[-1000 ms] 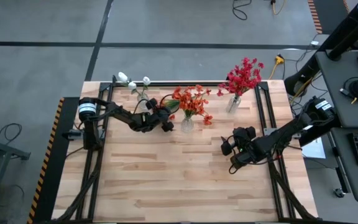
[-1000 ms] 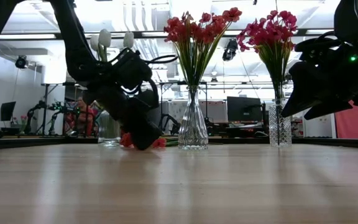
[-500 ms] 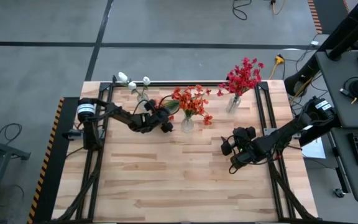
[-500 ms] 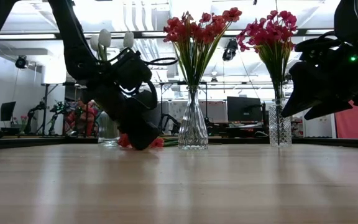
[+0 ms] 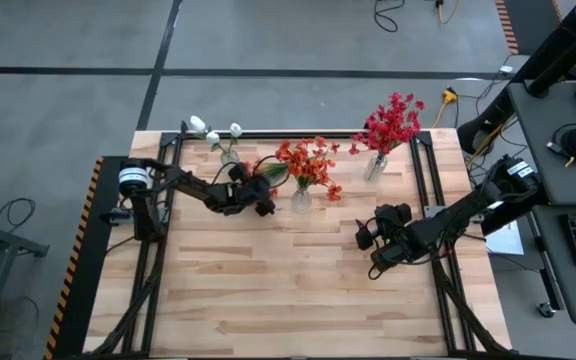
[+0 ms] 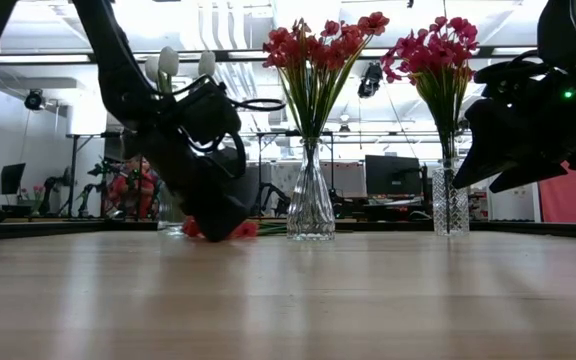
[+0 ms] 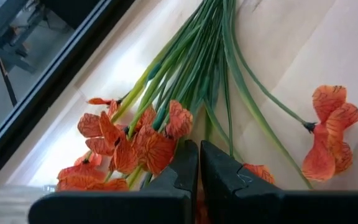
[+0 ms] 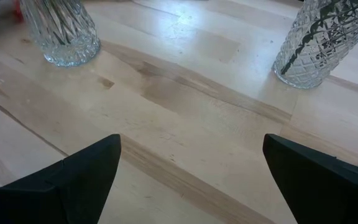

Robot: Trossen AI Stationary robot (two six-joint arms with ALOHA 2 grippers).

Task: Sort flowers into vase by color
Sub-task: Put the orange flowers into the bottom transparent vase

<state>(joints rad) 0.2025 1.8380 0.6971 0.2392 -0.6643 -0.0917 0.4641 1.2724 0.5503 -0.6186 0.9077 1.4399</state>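
Note:
An orange flower point(image 7: 160, 118) lies flat on the table, its green stems point(image 7: 204, 56) running away from my left gripper point(image 7: 194, 152), which is shut at the bloom end and sits low on the table point(image 5: 262, 203) point(image 6: 218, 225). Orange flowers point(image 5: 308, 162) stand in the middle glass vase point(image 5: 301, 200). Red ones point(image 5: 393, 122) fill the right vase point(image 5: 374, 167). White ones point(image 5: 213, 133) stand in a vase at the far left. My right gripper point(image 5: 373, 250) hangs open above the table's right part, holding nothing. My left gripper is shut among the orange flower's blooms point(image 7: 166, 140), where the stems gather. It comes slanting down from the table's left side. Its own fingertips point(image 7: 185, 165) hide the exact spot pinched. The flower lies on the wood, its stems stretched out beyond the fingers.
A loose orange bloom on a thin stem point(image 7: 328, 127) lies beside the bunch. Black rails point(image 5: 298, 133) run along the table's far edge and sides. Bare wood point(image 5: 288, 290) fills the near half. In the right wrist view both glass vases point(image 8: 61, 31) point(image 8: 309, 43) stand ahead.
My left gripper has tipped a little and edged toward the table's left edge, staying shut. The orange blooms at its tip have slid along the table with it.

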